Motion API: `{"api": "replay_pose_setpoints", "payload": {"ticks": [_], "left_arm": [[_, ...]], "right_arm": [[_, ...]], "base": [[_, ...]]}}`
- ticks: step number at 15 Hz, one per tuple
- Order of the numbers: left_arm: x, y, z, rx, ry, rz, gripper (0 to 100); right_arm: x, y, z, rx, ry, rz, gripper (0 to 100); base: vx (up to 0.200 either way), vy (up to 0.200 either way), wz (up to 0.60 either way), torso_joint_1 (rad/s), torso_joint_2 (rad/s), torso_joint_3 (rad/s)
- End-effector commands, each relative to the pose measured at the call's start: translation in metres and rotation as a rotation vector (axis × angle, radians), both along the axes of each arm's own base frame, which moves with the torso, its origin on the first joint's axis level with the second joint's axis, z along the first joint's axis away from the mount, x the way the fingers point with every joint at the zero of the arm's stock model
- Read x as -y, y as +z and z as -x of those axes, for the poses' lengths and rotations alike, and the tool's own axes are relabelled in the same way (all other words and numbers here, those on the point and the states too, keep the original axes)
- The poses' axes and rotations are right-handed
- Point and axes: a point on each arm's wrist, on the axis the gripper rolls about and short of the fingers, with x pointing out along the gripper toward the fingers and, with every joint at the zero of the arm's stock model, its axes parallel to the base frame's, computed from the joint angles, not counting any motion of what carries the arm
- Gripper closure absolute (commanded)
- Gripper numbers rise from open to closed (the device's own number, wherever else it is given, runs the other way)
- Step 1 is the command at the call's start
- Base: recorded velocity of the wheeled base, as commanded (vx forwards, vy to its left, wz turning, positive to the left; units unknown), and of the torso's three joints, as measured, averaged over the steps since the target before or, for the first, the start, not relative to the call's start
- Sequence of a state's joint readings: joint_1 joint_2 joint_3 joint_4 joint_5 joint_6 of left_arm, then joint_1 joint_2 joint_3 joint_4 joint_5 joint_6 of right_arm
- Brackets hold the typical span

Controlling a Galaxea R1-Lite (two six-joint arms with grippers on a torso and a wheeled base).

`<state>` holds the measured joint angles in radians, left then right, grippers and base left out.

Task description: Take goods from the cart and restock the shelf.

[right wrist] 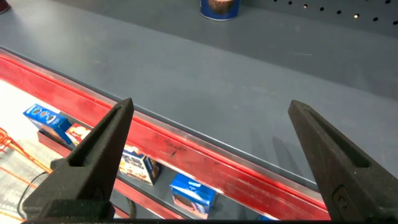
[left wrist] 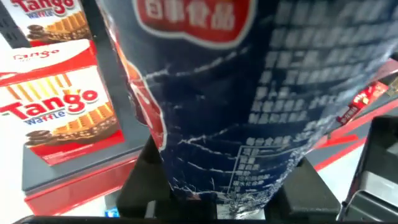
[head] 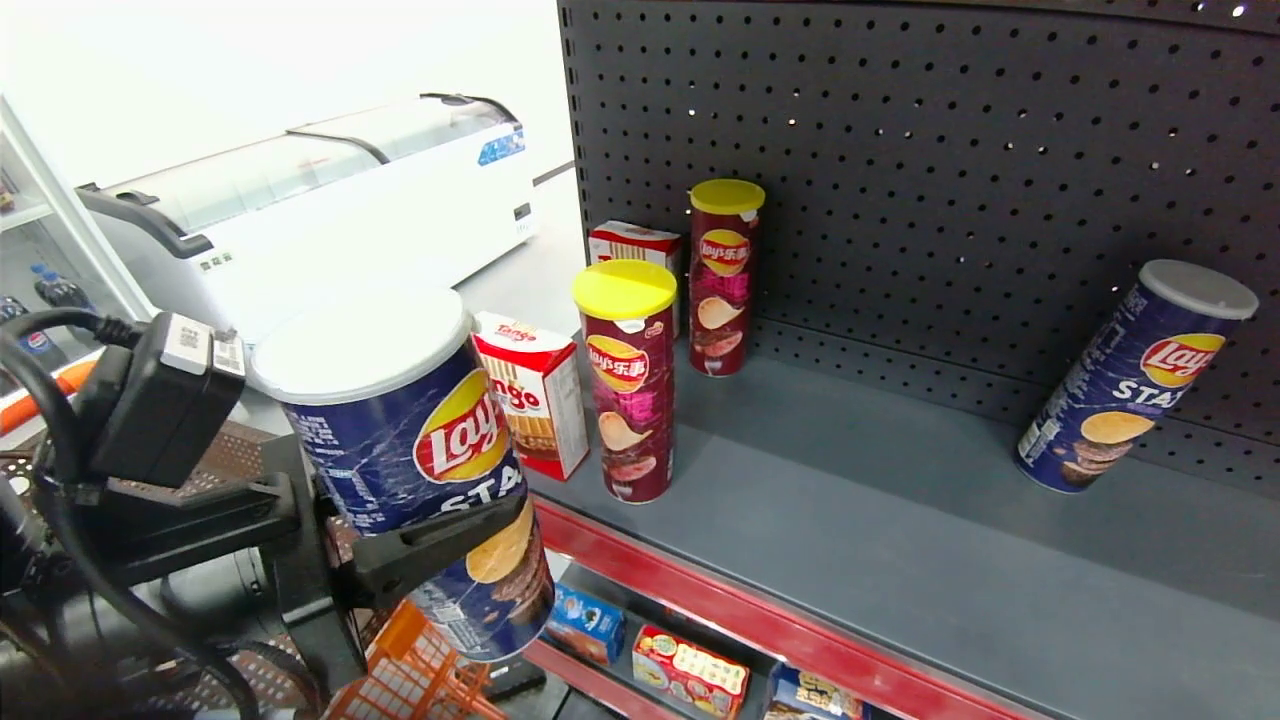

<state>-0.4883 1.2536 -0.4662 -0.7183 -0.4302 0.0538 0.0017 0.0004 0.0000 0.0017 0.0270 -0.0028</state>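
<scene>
1. We see the blue chip can (head: 420, 470) at the near left of the scene, lid up and tilted a little. It hangs just off the shelf's red front edge (head: 700, 590) and above the orange cart basket (head: 420, 670).
2. The left gripper (head: 420, 525) holds this can around its lower half, with one black finger lying across the front of the label. In the left wrist view the can (left wrist: 249, 112) sits between the fingers of the gripper (left wrist: 230, 199).
3. The right gripper (right wrist: 211, 106) hangs over the front edge of the shelf with its two fingers spread wide and nothing between them.
4. The grey shelf (head: 850, 520) runs from far left to near right, backed by a dark pegboard (head: 950, 150).
5. Just right of the held can, a near wafer box (head: 535, 395) stands at the left end of the shelf, and a far wafer box (head: 635, 245) stands behind it.
6. Beside the boxes stand two upright maroon cans with yellow lids, the near maroon can (head: 628, 385) and the far maroon can (head: 722, 280), which is close to the pegboard.
7. Well apart, at the far right, a second blue can (head: 1130, 385) stands upright near the pegboard.
8. Under the red edge, a lower shelf (head: 600, 585) holds small snack boxes (head: 690, 670).
9. A white chest freezer (head: 330, 210) stands far left, beyond the shelf.
</scene>
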Motion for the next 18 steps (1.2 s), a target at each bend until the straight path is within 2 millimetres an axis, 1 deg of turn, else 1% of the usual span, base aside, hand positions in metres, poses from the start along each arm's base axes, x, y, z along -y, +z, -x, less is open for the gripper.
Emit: {"api": "replay_pose_setpoints", "payload": {"ticks": [1, 4, 6, 9, 12, 18], "left_arm": [[0.014, -0.006, -0.006, -0.035, -0.053, -0.021, 100], [0.027, -0.017, -0.013, -0.069, -0.09, -0.059, 100], [0.035, -0.02, -0.016, -0.071, -0.119, -0.074, 100], [0.044, -0.016, -0.026, -0.061, -0.125, -0.071, 100], [0.048, -0.013, -0.028, -0.053, -0.134, -0.066, 100], [0.051, -0.012, -0.029, -0.05, -0.143, -0.065, 100]], "right_arm": [[0.0, 0.0, 0.0, -0.001, 0.0, 0.0, 0], [0.0, 0.0, 0.0, -0.001, 0.0, 0.0, 0], [0.0, 0.0, 0.0, -0.001, 0.0, 0.0, 0], [0.0, 0.0, 0.0, -0.001, 0.0, 0.0, 0], [0.0, 0.0, 0.0, -0.001, 0.0, 0.0, 0], [0.0, 0.0, 0.0, -0.001, 0.0, 0.0, 0]], "base": [[0.0, 0.0, 0.0, 0.0, 0.0, 0.0], [0.0, 0.0, 0.0, 0.0, 0.0, 0.0], [0.0, 0.0, 0.0, 0.0, 0.0, 0.0], [0.0, 0.0, 0.0, 0.0, 0.0, 0.0], [0.0, 0.0, 0.0, 0.0, 0.0, 0.0], [0.0, 0.0, -0.6, 0.002, 0.01, 0.005]]}}
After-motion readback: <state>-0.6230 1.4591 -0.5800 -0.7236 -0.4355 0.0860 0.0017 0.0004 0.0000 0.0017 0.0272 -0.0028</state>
